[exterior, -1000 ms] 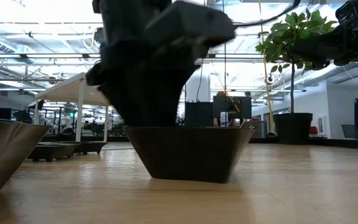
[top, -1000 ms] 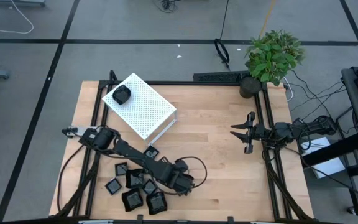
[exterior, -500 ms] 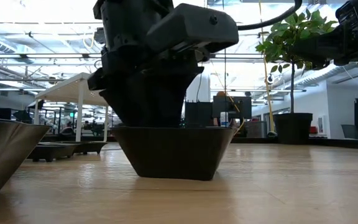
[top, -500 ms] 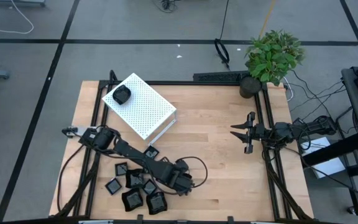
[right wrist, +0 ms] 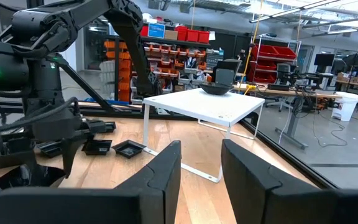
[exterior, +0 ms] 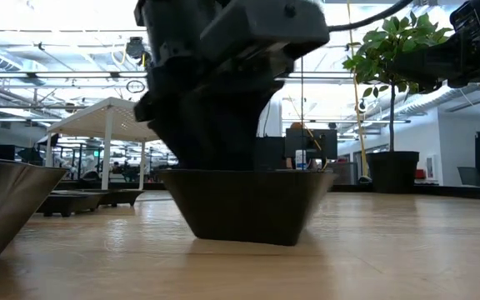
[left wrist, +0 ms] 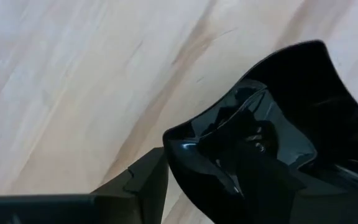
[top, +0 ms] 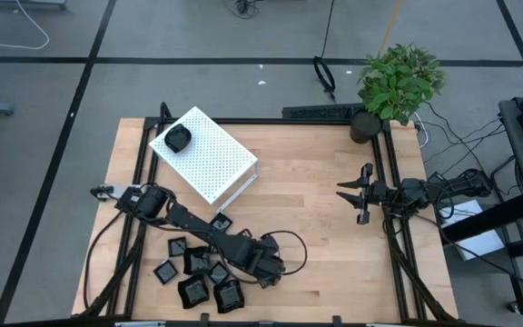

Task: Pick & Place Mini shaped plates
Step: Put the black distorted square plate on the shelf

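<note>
My left gripper [top: 266,269] points down near the table's near edge and is part open around the wall of one mini shaped plate [left wrist: 260,137], a glossy black dish that stands on the wood [exterior: 244,204]. Several more black plates [top: 198,272] lie in a cluster just to its left, resting on their bases. One further plate [top: 178,139] sits on top of the white perforated box [top: 209,156] at the far left. My right gripper [top: 357,195] hovers open over the table's right side, apart from all of them. My left gripper has the plate's raised rim wall [left wrist: 173,149] between its two parted fingers. One finger [left wrist: 260,180] is inside the dish and the other [left wrist: 142,180] outside it. The fingers come from above, slanting down. The plate's base is on the table, roughly upright.
A potted plant [top: 398,82] stands at the far right corner. Black frame rails [top: 139,163] run along the table's left and right edges. Bare wood [top: 316,227] lies between the two arms. In the low view another plate [exterior: 7,200] is close at the left.
My left gripper has rolled and tipped a little at the wrist while staying in place. The plate at its fingers has shifted sideways on the wood and back again, turning slightly, with its base still down. The right arm has kept still.
</note>
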Controlling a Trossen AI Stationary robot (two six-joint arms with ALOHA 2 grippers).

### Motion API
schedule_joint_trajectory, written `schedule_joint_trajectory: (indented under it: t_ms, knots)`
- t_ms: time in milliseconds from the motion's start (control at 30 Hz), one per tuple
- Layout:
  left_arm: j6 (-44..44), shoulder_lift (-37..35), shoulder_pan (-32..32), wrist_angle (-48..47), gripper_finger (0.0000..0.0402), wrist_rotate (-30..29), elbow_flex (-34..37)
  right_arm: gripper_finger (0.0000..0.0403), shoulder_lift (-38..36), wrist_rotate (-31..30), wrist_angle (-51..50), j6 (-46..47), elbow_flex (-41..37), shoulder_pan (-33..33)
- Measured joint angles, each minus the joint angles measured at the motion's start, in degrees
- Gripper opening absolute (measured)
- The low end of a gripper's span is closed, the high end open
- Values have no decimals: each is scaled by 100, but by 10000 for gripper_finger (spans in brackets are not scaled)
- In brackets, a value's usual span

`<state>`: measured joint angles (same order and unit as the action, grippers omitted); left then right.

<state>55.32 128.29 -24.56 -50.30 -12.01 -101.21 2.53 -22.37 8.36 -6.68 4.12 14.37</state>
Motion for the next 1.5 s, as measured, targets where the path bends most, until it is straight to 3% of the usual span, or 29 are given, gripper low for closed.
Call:
schedule_joint_trajectory:
  t_ms: [233,367,767,1500]
  knots:
    - [-671,0,86,659,186,58,0,102,1,0,0,-2,0,-1]
    - [-913,0,82,640,186,478,0,102,2,0,0,-2,0,0]
    - [-130,0,64,189,186,730,0,102,2,0,0,-2,0,0]
    - [-211,-2,60,87,186,487,0,102,0,0,0,0,0,-2]
